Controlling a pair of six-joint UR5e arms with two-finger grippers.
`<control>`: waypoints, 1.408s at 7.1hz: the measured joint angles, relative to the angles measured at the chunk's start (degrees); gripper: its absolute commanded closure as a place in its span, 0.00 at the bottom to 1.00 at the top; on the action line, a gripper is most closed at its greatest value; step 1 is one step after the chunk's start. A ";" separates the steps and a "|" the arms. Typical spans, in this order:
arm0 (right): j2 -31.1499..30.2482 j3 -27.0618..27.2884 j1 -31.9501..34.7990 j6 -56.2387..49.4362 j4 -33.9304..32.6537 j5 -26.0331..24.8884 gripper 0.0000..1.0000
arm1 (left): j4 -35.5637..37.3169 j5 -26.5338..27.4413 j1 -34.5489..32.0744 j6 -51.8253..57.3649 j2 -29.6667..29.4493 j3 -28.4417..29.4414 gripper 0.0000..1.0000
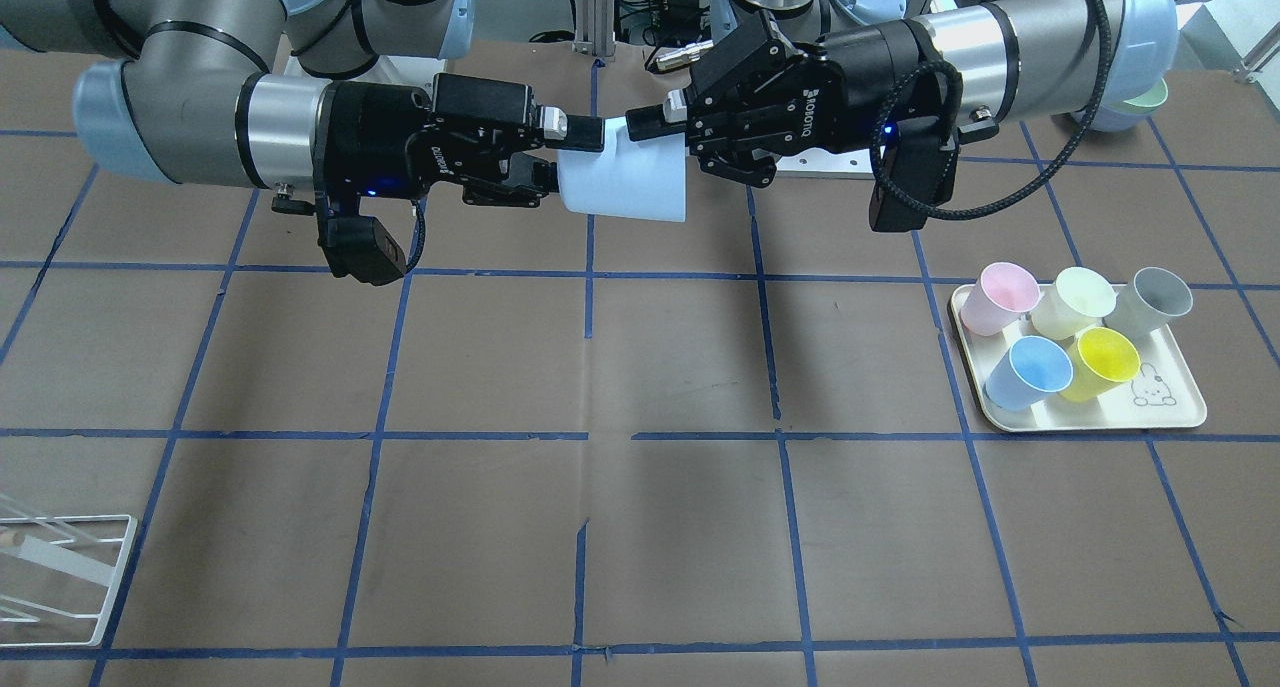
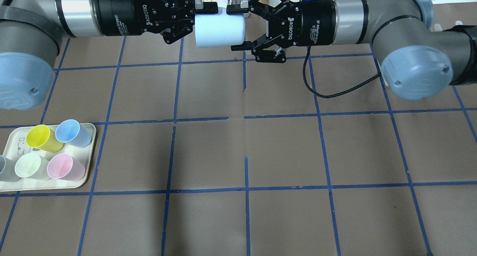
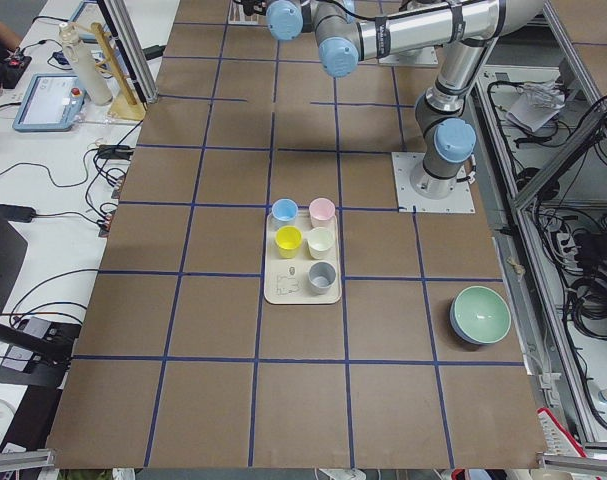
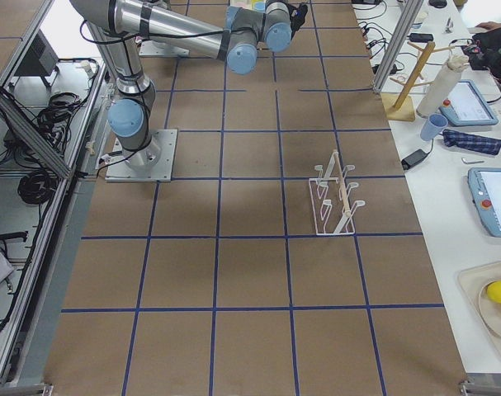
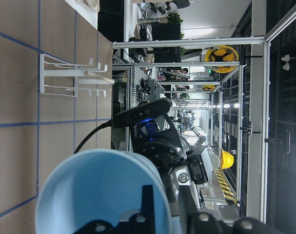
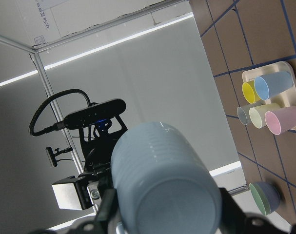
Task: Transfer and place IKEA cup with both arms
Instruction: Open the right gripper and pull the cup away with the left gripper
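Overhead: the pale blue cup (image 2: 220,30) lies on its side in the air over the far middle of the table (image 2: 283,148), between both pincers, mouth toward the left one. The left pincer (image 2: 206,8) is closing on the rim wall. Only its wrist camera shows me one finger (image 5: 148,207) inside the mouth.

The right pincer (image 2: 238,28) straddles the base end, one finger above and one below. Its wrist camera faces the cup's flat bottom. I cannot tell whether those fingers press the wall.

Side cameras: the pincers are too small to read. One shows a green bowl (image 3: 481,315), the other a wire rack (image 4: 337,198).

The tray (image 2: 92,155), on the robot's left, holds five cups mouth up: yellow cup (image 2: 39,136), blue cup (image 2: 70,132), pale green cup (image 2: 28,166), pink cup (image 2: 61,166), grey cup (image 2: 5,170).
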 measured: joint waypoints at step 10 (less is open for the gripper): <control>-1.13 -3.15 -10.79 8.25 -0.82 -21.15 0.00 | -0.35 35.17 3.36 0.58 -0.31 4.03 1.00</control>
